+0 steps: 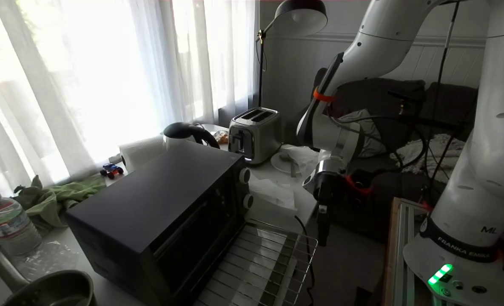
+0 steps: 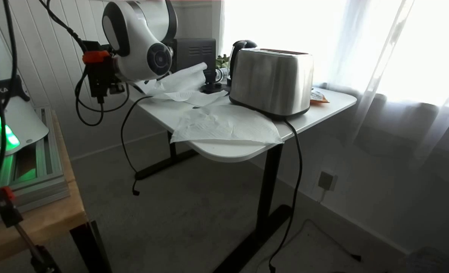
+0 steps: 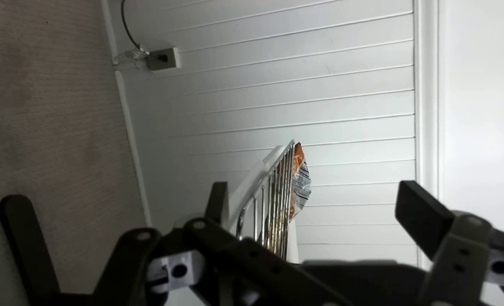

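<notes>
While sheer curtains [image 1: 152, 63] glow at left in an exterior view, a water bottle [image 1: 11, 227] and a black toaster oven [image 1: 158, 187] stand on the white table [image 2: 336, 100]. A wire rack [image 1: 256, 263] juts from the oven's front, a steel toaster [image 1: 260, 138] farther back. Near the rack's outer end hangs the gripper [image 3: 315, 199], fingers [image 3: 424, 219] spread wide apart, before a dark sofa [image 1: 375, 94].

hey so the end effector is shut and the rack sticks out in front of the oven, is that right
Not quite: the end effector is open, as the wrist view shows, with its fingertips wide apart. The rack does stick out in front of the oven.
</notes>
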Available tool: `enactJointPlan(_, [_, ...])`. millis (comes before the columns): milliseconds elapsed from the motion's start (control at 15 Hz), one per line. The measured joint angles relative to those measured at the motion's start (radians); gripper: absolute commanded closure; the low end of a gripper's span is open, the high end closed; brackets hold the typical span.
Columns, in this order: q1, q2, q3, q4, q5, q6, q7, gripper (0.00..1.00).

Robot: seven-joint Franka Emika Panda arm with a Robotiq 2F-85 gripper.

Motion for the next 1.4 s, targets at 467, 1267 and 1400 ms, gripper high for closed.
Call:
enactJointPlan(467, [0.019, 0.063, 0.011, 0.006, 0.058, 0.0, -0.044, 0.37])
enactJointPlan(1267, [0.033, 0.145, 0.03, 0.068, 0.111, 0.0, -0.066, 0.6])
enactJointPlan(1400, [0.039, 0.159, 0.033, 0.081, 0.112, 0.0, -0.066, 0.6])
